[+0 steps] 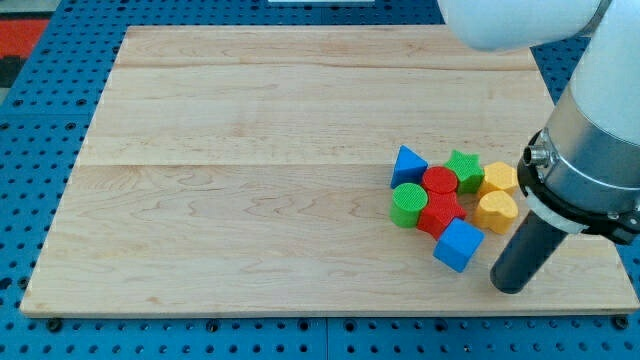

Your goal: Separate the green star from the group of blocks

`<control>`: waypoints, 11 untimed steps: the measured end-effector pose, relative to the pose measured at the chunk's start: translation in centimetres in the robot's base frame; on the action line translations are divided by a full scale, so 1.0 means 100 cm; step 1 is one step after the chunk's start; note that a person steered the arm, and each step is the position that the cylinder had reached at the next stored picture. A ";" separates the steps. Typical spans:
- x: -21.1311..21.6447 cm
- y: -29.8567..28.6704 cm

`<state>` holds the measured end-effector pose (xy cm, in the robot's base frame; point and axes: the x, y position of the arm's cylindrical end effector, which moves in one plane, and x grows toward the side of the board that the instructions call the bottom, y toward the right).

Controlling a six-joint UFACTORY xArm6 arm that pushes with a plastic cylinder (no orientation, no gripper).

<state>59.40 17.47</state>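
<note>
Pale wooden board point(270, 180) fills most of my camera view, resting on a blue pegboard surface point(40, 150) that frames it on the view's left, bottom and right, with a patch of red point(18, 35) at the view's top left corner. All the blocks sit bunched together in the board's lower right part. I see the green star point(464, 167) at the top of that cluster, touching the red cylinder point(439, 181) on its left and sitting just beside the yellow hexagon-like block point(498, 178) on its right. A blue triangle point(407, 164) lies at the cluster's upper left, and a green cylinder point(407, 204) sits below it. Under the red cylinder is a second red block point(441, 214), whose shape I cannot make out clearly, and a blue cube point(458, 244) lies at the bottom of the group. A yellow heart-like block point(495, 211) rests below the yellow hexagon-like one. My arm point(590, 150) comes in from the view's top right, and my tip point(508, 283) is down at the board to the right of the blue cube and below the yellow heart-like block, apart from both, well below the green star. No pincer is fitted here, only the plain dark rod, so there is no spread or pinch to report.
</note>
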 end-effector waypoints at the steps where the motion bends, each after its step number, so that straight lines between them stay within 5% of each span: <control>1: 0.000 0.000; 3: -0.021 -0.002; 5: -0.144 -0.004; 7: -0.189 -0.098; 9: -0.285 -0.132; 10: -0.340 -0.195; 11: -0.349 -0.212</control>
